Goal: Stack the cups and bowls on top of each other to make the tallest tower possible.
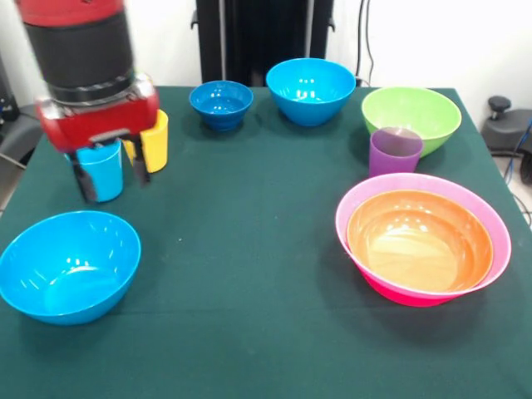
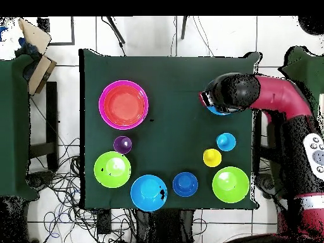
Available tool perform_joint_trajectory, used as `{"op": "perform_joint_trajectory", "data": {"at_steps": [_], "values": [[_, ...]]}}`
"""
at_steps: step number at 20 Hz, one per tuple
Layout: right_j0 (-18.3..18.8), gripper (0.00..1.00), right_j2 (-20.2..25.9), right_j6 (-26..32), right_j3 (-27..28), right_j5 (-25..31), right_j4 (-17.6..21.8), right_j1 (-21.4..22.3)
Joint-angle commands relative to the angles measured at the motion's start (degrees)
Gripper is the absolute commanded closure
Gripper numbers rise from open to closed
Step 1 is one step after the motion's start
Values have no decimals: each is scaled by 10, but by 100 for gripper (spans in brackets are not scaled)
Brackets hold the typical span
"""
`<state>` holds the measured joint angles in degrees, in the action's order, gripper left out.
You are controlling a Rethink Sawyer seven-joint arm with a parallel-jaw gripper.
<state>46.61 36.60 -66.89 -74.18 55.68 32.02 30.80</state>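
Note:
My gripper (image 1: 114, 188) hangs open at the left, empty. In the front view its fingers (image 1: 83, 179) fall either side of the light blue cup (image 1: 101, 170), with the yellow cup (image 1: 155, 140) just behind. From overhead the arm's head (image 2: 224, 95) covers part of a bright blue bowl (image 2: 218, 110), and the light blue cup (image 2: 226, 142) and yellow cup (image 2: 212, 157) stand clear of it. The tower is the pink bowl (image 1: 490, 218) with the orange bowl (image 1: 420, 241) nested inside. The purple cup (image 1: 395, 151) stands beside a lime green bowl (image 1: 411, 116).
A bright blue bowl (image 1: 68, 264) sits front left below the gripper. At the back are a small dark-blue bowl (image 1: 221, 104) and another bright blue bowl (image 1: 310, 90). A second lime green bowl (image 2: 230, 184) shows only from overhead. The green cloth (image 1: 249, 249) covers the table.

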Motion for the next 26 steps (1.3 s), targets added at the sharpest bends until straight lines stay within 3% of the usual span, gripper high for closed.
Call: {"op": "perform_joint_trajectory", "data": {"at_steps": [1, 6, 10, 26], "values": [[26, 0, 24, 273, -52, 80, 52, 22], [49, 0, 23, 337, -57, 87, 61, 32], [58, 0, 20, 352, -68, 79, 62, 36], [51, 0, 12, 255, -125, -8, 63, 8]]}}
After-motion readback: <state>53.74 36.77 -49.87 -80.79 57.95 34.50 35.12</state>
